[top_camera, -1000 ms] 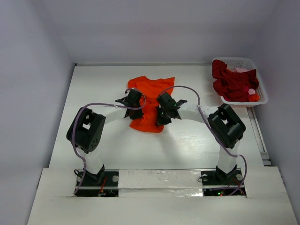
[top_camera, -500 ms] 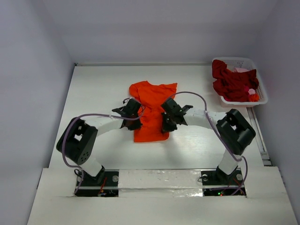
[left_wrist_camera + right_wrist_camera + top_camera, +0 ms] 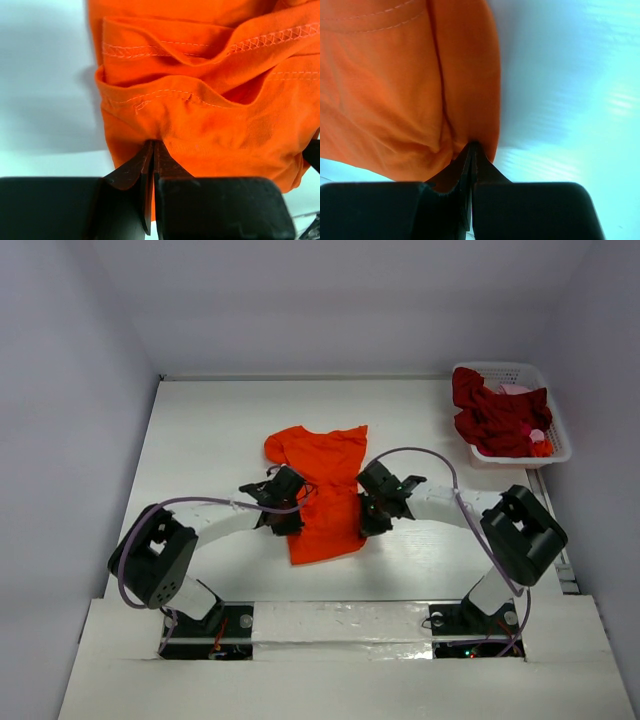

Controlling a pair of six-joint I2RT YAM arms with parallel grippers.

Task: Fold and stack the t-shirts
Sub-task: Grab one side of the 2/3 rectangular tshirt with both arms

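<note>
Two robot arms work an orange t-shirt (image 3: 322, 490) at the middle of the white desk (image 3: 220, 430), with a fold in hand and nothing stacked yet. The left hand (image 3: 290, 512) is closed tight on the shirt's left edge. The right hand (image 3: 372, 512) is closed the same way on the right edge. In both wrist views only a thin nip of cloth sits between the black fingertips (image 3: 148, 159).

That slim bite looks like the main risk. One hand could lose its edge if the cloth is drawn taut, and the shirt would then swing askew and spoil the fold. Uneven travel of the two arms could drag it crooked too. The left-wrist view shows hemmed layers already rumpled above the grip, so a crease may get pressed in. Whether each hand holds every layer or only the top one cannot be told.

The shirt lies lengthwise between the two hands, its wider sleeve end toward the far wall and its narrower end toward the arm bases. Shadow under the gripped edges suggests they ride just off the desk. The other t-shirts, dark red (image 3: 495, 420) with a pinkish one (image 3: 515, 389), are heaped in the white basket (image 3: 495, 366) at the far right corner, well apart from both hands.
</note>
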